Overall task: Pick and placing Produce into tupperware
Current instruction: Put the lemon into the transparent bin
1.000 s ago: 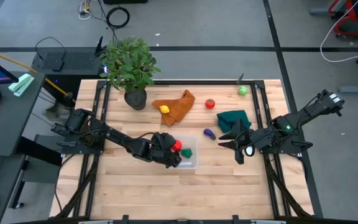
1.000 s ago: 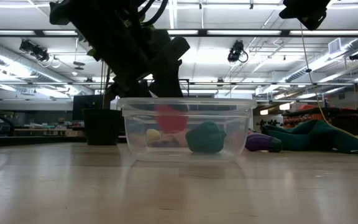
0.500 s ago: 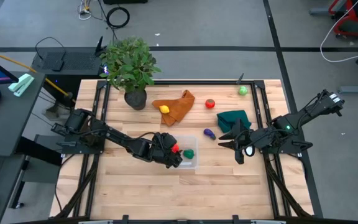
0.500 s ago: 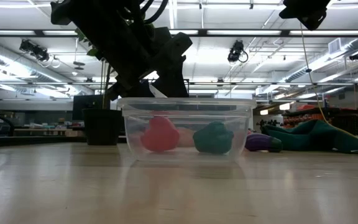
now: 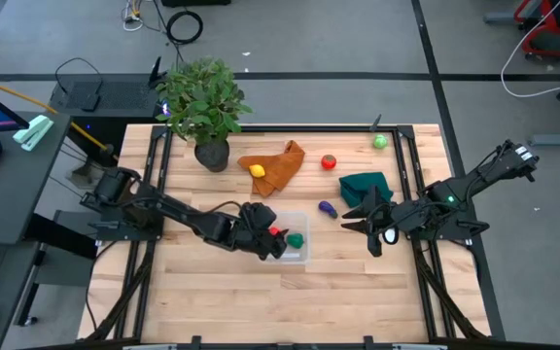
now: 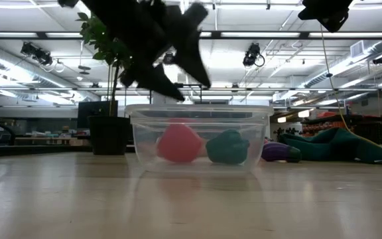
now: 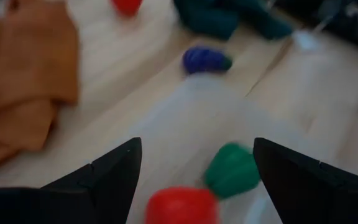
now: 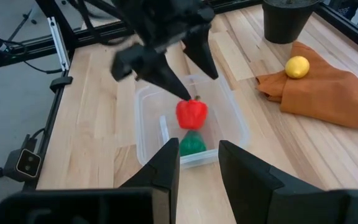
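- Tupperware (image 5: pixel 293 245) sits on the tabletop (image 5: pixel 222 301) near the middle. It holds two pieces: a red piece (image 6: pixel 176 142) and a green piece (image 6: pixel 227 147), side by side on its floor.
- Left claw (image 5: pixel 264 236) hangs just above the box on the red piece's side, fingers spread apart, nothing between them. Red piece lies free below it.
- Four pieces not yet in. Purple piece (image 5: pixel 327 208) is nearest the box, just beyond its far corner, towards the dark green cloth (image 5: pixel 366 185). Its long axis looks to run roughly towards the right claw, past the near edge of that cloth.
- Farther back: yellow piece (image 5: pixel 257 171) on the orange cloth (image 5: pixel 278 165), second red piece (image 5: pixel 330 162) on bare wood, second green piece (image 5: pixel 380 142) at the far corner.
- Right claw (image 5: pixel 373 233) waits right of the purple piece, empty, fingers only narrowly apart.
- Judgement: purple piece lies between the two claws, about equally near; neither has a clear advantage.
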Tool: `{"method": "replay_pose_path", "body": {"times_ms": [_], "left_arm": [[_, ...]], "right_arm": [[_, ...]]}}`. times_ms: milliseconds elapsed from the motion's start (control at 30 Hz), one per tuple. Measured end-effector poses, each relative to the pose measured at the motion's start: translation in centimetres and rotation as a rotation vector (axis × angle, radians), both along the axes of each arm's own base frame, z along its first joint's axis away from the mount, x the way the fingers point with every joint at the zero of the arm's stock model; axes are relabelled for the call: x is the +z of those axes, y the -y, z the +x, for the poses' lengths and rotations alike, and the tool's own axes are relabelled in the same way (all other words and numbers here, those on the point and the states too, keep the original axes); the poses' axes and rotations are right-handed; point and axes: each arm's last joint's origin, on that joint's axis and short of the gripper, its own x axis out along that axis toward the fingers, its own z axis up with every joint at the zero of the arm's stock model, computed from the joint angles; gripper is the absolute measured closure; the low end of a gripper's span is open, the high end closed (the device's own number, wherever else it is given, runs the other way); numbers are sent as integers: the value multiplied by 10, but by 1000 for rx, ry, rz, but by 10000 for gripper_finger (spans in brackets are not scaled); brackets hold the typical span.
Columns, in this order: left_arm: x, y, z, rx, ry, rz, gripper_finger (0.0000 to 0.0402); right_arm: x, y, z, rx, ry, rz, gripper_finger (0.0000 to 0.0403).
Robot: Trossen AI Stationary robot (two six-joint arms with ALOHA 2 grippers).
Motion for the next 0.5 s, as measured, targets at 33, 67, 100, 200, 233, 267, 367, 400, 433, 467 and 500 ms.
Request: {"method": "replay_pose_path", "body": {"times_ms": [33,67,100,200,233,267,367,400,433,467,500], "left_arm": [[8,1,2,-8,18,6,88],[17,1,5,-14,38,14,88],[26,2,7,-13,58,20,88],[49,3,13,6,91,77,89],[55,2,14,19,86,100,90],[62,1,16,31,78,120,91],[74,-8,17,74,37,122,100],[74,-12,16,95,17,117,103],[74,-17,15,114,-8,115,107],[74,-21,14,133,-30,112,110],[75,-25,14,153,-41,105,113]], "right_arm": [[0,0,0,0,0,0,325],[0,0,0,0,-1,0,325],[0,0,0,0,0,0,325],[0,0,0,0,-1,0,325],[0,0,0,0,0,0,325],[0,0,0,0,-1,0,325],[0,0,0,0,-1,0,325],[0,0,0,0,-1,0,325],[0,0,0,0,-1,-1,325],[0,0,0,0,-1,-1,325],[0,0,0,0,-1,-2,325]]}}
